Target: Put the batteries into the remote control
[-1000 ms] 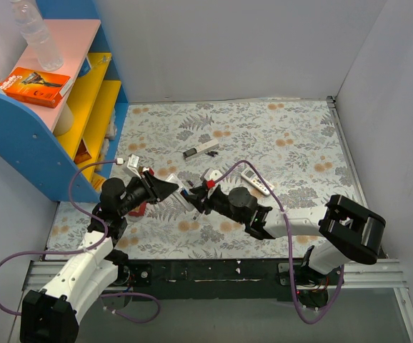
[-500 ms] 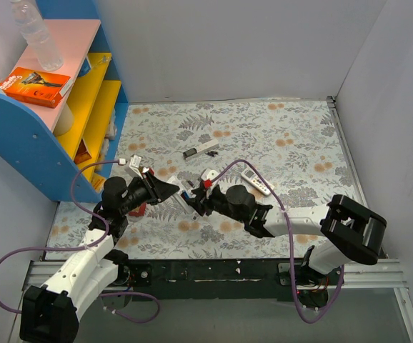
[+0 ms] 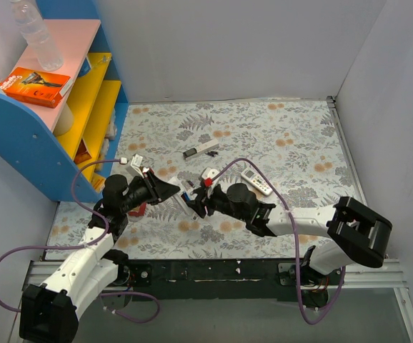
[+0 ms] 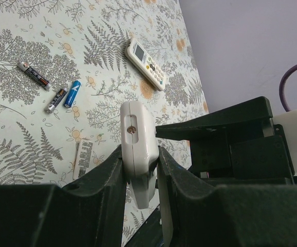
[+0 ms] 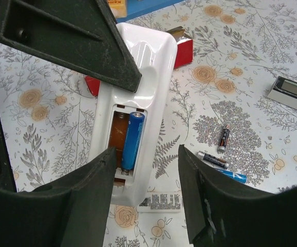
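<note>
My left gripper (image 4: 138, 154) is shut on a white remote control (image 4: 136, 136) and holds it on edge above the table. In the right wrist view the remote (image 5: 151, 67) shows its open battery bay with one blue battery (image 5: 132, 139) in the right slot; the left slot is empty. My right gripper (image 5: 146, 159) is open and empty, its fingers either side of the bay's lower end. Three loose batteries lie on the table: two black ones (image 5: 223, 137) (image 5: 212, 159) and a blue one (image 5: 233, 175). In the top view the two grippers (image 3: 171, 191) (image 3: 196, 204) meet mid-table.
A second small remote (image 3: 256, 181) lies right of centre. A long white bar with a black end (image 3: 201, 149) lies further back. A flat labelled piece (image 5: 162, 201) lies under the held remote. A red box (image 5: 183, 51) sits behind it. A blue and yellow shelf (image 3: 49, 107) stands at the left.
My right gripper has stayed in about the same place, close to the held remote. My left gripper still holds the remote in about the same place.
</note>
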Action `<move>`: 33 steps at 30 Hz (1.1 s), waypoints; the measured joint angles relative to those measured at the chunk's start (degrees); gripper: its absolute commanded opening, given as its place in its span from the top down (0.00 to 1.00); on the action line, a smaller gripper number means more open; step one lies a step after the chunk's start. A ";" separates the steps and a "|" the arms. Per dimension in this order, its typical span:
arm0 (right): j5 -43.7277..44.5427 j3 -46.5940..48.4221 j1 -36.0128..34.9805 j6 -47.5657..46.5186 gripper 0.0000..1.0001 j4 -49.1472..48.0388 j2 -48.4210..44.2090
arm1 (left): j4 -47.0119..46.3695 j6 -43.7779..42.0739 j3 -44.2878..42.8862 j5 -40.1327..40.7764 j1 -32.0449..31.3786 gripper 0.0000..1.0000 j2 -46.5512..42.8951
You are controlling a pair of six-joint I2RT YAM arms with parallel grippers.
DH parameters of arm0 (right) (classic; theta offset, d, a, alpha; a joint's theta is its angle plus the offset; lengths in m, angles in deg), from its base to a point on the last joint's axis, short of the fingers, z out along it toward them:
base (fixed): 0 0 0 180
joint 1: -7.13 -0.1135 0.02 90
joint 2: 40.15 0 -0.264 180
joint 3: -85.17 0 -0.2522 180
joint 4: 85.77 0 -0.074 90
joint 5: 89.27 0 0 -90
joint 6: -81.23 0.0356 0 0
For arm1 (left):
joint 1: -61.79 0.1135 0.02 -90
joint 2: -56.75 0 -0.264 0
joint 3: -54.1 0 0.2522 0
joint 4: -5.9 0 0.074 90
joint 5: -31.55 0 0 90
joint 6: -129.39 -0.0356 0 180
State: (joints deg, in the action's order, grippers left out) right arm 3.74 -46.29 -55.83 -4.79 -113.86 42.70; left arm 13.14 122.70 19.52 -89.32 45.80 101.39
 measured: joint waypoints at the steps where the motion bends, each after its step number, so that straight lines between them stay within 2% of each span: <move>1: -0.04 0.00 0.00 0.02 0.38 0.26 -0.22 | 0.13 -0.09 -0.07 0.00 0.00 1.00 0.00; 7: -0.17 0.00 0.00 0.20 0.34 2.78 -2.29 | 1.42 -1.03 -0.76 0.02 0.00 1.00 0.17; 14: -2.38 0.07 -0.07 -0.13 0.35 5.86 -4.72 | 3.50 -2.80 -2.58 0.68 0.00 1.00 0.44; 19: -4.94 0.35 -0.07 -3.41 0.44 8.57 -7.41 | 3.98 -4.07 -3.91 -0.04 0.00 1.00 0.98; 24: -6.71 1.07 0.09 -10.62 0.54 11.76 -10.93 | 4.96 -6.10 -5.51 -3.28 0.00 1.00 2.62; 29: -9.92 2.19 1.53 -17.73 0.59 15.06 -13.09 | 6.62 -8.46 -7.32 -7.17 0.00 1.00 4.04; 33: -12.90 4.57 2.51 -22.60 0.66 18.82 -13.16 | 7.54 -9.66 -8.37 -9.79 0.00 1.00 4.42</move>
State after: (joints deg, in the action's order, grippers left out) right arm -9.16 -41.72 -53.32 -27.39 -95.04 29.54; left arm 20.68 113.04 11.15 -99.11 45.80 105.81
